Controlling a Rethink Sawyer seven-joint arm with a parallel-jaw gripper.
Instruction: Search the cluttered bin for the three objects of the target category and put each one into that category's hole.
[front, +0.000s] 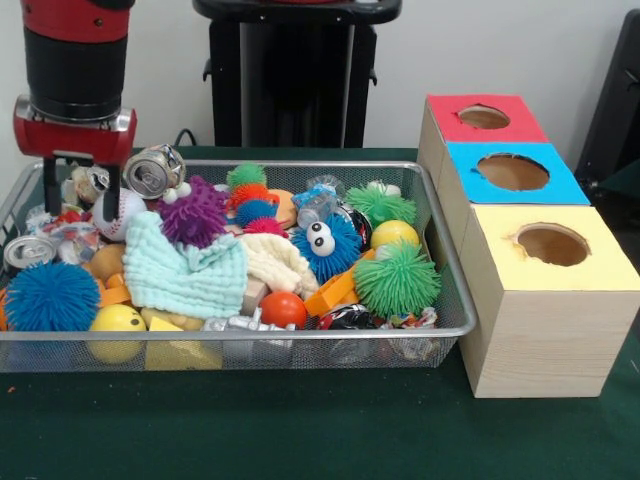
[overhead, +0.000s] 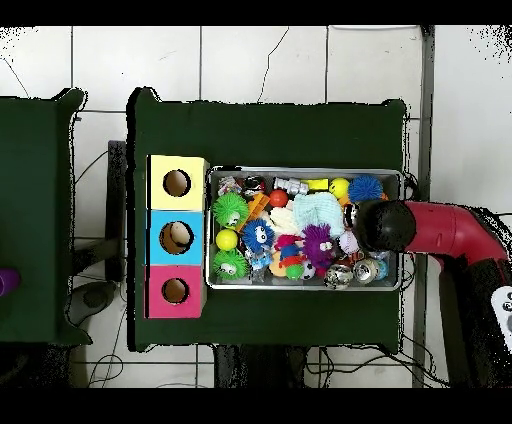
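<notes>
The gripper (front: 82, 195) is reaching down into the cluttered bin (front: 455, 330), searching; its fingers are seemingly apart, gripping nothing. A crushed can (front: 153, 171) is lying just beside it; next comes closing on a target.

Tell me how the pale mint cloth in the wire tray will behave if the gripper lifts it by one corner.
The mint cloth lies rumpled and draped over toys, so it is probably floppy and would hang limp. It looks thin, so likely light. Its edge touches the purple spiky ball, which it might drag or nudge inside the wire tray.
</notes>
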